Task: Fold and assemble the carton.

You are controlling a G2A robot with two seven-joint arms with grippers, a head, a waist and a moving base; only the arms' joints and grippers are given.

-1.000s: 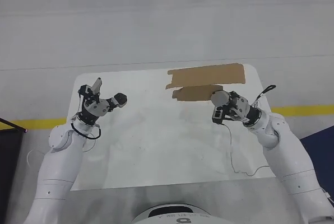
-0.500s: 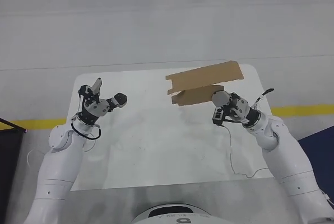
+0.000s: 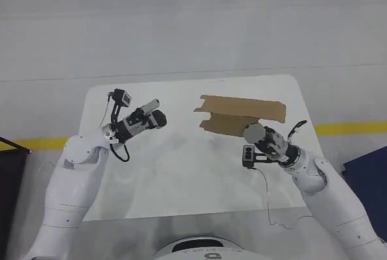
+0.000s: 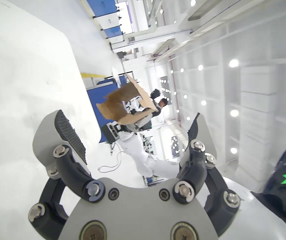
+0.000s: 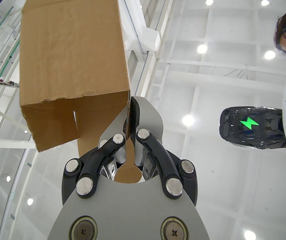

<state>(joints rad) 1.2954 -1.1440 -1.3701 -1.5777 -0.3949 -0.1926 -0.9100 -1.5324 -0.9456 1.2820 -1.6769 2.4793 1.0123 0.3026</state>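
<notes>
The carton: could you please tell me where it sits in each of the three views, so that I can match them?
Top view: carton over the far right of the table, an edge in the right pincer.
Left wrist view: carton farther off, seen beyond the open left pincer.
Right wrist view: carton close up, an edge clamped in the right pincer.
Shared landmark: the right pincer gripping the carton.

Table (image 3: 180, 182): white, with rounded corners and faint grey scuffs on its top.
Floor (image 3: 180, 39): pale grey, stretching beyond the table's far edge.
Yellow line (image 3: 359, 127): a stripe on the floor, seen on both sides of the table.
Dark object (image 3: 2, 195): on the floor, left of the table.
Blue panel (image 3: 383, 174): on the floor, right of the table.
Blue partitions (image 4: 100, 3): upright in the hall past the table.
Ceiling lights (image 5: 202, 48): round and bright, in a white grid ceiling.
</notes>
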